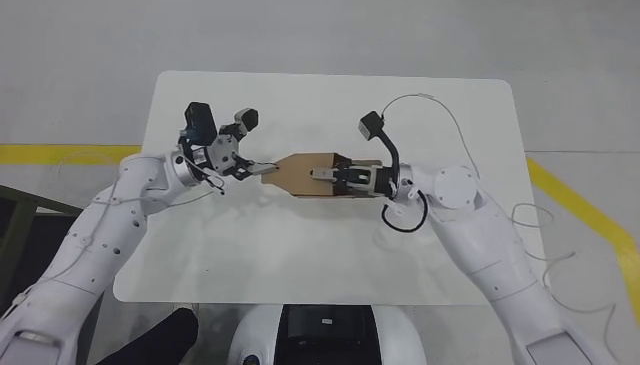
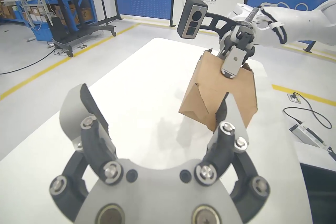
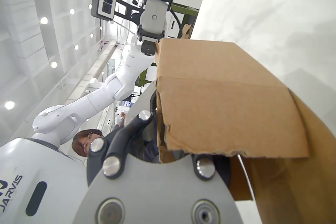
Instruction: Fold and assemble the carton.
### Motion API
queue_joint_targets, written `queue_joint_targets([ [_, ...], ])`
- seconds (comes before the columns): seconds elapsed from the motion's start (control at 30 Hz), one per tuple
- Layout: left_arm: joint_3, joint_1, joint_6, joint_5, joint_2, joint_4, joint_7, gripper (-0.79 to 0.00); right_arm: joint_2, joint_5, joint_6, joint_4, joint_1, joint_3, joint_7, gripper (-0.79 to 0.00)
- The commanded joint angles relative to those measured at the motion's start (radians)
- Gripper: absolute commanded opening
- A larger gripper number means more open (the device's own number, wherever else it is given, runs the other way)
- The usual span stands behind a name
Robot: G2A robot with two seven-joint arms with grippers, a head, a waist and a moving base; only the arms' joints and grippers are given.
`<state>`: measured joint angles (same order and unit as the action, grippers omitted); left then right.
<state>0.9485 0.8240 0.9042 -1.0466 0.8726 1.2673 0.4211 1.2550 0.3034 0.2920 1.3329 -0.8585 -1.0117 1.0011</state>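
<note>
- At centre frame in the top view: carton (image 1: 300, 171) over the white counter (image 1: 450, 255), between both claws.
- Right claw (image 1: 325, 174) clamped tight on the carton's frame-right end.
- Left claw (image 1: 252, 168) spread wide at the carton's frame-left tip, one finger (image 2: 231, 109) against the cardboard, gripping nothing.

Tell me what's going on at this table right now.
The robot is working on a brown cardboard carton over the white table. The right gripper is clamped on one end of the carton, holding it partly opened and apparently off the surface. The left gripper is wide open at the opposite end, with one finger against the cardboard edge and the other apart from it. Assembly looks unfinished.
</note>
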Motion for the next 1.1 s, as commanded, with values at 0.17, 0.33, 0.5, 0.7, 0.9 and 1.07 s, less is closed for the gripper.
queue_joint_targets([
  [0.17,0.02,0.014,0.04,0.004,0.005,-0.006,0.004,0.0,-0.004,0.017,0.004,0.028,-0.014,-0.011,0.013,-0.785],
  [0.33,0.031,0.026,0.056,0.004,0.009,-0.01,0.005,0.0,-0.006,0.032,0.007,0.047,-0.023,-0.017,0.023,-0.785],
  [0.5,0.04,0.032,0.069,0.004,0.014,-0.011,0.007,0.0,-0.009,0.043,0.008,0.063,-0.031,-0.025,0.031,-0.785],
  [0.7,0.069,0.051,0.084,-0.023,0.014,0.013,0.033,0.0,-0.01,0.044,0.001,0.069,-0.035,-0.028,0.029,-0.785],
  [0.9,0.092,0.079,0.088,-0.061,0.013,0.045,0.043,0.0,-0.01,0.05,0.001,0.071,-0.036,-0.028,0.024,-0.785],
  [1.07,0.103,0.093,0.09,-0.083,0.015,0.063,0.045,0.0,-0.011,0.045,-0.006,0.073,-0.037,-0.03,0.012,-0.785],
])
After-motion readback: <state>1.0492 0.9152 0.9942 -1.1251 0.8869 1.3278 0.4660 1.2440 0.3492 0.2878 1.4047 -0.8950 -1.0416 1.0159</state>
